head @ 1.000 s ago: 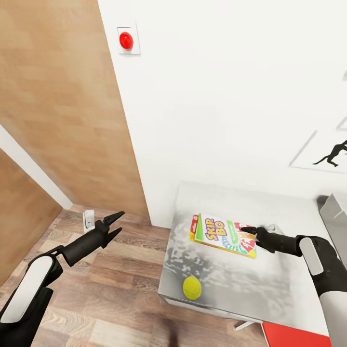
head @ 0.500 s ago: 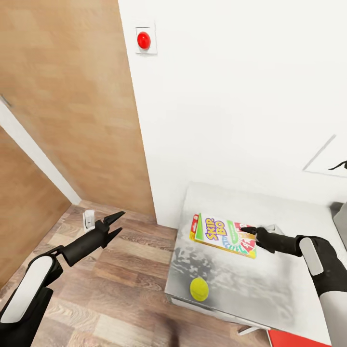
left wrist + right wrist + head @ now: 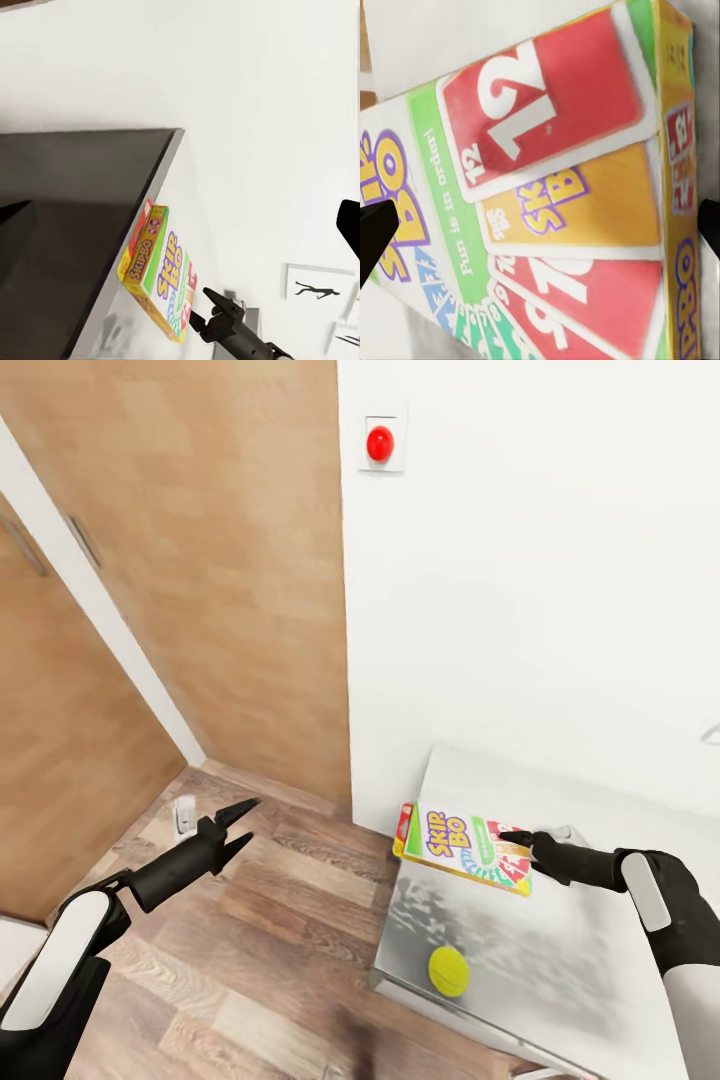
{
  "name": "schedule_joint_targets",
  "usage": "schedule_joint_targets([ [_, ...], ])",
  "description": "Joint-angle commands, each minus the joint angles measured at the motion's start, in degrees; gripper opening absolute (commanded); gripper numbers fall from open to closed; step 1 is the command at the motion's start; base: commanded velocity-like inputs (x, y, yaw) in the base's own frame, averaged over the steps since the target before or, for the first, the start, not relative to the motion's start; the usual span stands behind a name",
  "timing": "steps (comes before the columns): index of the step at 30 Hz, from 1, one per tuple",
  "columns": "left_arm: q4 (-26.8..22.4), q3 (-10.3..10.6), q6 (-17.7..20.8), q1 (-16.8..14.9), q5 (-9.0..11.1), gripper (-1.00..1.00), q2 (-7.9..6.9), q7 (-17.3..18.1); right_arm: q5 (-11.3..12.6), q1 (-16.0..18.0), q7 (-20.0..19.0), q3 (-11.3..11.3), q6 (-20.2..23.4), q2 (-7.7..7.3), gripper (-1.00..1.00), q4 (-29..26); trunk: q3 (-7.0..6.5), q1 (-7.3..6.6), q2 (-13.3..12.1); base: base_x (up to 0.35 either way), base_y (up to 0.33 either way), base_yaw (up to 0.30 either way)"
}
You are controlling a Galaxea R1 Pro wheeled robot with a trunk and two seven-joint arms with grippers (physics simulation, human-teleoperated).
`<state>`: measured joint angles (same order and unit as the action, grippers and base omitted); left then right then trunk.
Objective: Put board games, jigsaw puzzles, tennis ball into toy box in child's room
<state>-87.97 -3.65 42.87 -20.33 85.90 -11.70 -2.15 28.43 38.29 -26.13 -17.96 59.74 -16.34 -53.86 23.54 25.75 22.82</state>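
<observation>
One game box (image 3: pixel 462 846) is clamped at its edge in the right gripper (image 3: pixel 517 846), held above the table (image 3: pixel 560 950); one ball (image 3: pixel 449 971) lies near the table's front edge. Since the earlier frames the view has swung left, showing more door (image 3: pixel 200 560). The left gripper (image 3: pixel 236 828) hangs over the floor, jaws apart.

You've got a red round wall button (image 3: pixel 379 444) on a white plate up on the white wall (image 3: pixel 540 580), wood-panel doors (image 3: pixel 200 560) beside it, wood-plank floor (image 3: pixel 260 950) below.
</observation>
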Motion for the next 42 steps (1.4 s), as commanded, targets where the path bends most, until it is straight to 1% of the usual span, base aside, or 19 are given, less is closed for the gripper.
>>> schedule_joint_targets([
  [1,-0.01,-0.04,0.28,-0.06,0.32,1.00,0.01,-0.22,-0.45,0.03,-0.59,-0.14,0.26,0.01,1.00,-0.02,0.09,0.03,0.10,0.000,0.000,0.225],
  [11,-0.01,-0.04,0.28,-0.06,0.32,1.00,0.01,-0.22,-0.46,0.03,-0.59,-0.14,0.26,0.00,1.00,-0.02,0.09,0.03,0.10,0.000,0.000,0.094],
  [35,-0.01,-0.04,0.28,-0.07,0.32,1.00,0.01,-0.22,-0.48,0.03,-0.59,-0.13,0.26,-0.01,1.00,-0.02,0.09,0.03,0.10,0.000,0.000,0.011],
  [42,-0.01,-0.04,0.28,-0.10,0.32,1.00,0.01,-0.22,-0.48,0.03,-0.59,-0.12,0.26,-0.01,1.00,-0.02,0.09,0.03,0.10,0.000,0.000,0.132],
])
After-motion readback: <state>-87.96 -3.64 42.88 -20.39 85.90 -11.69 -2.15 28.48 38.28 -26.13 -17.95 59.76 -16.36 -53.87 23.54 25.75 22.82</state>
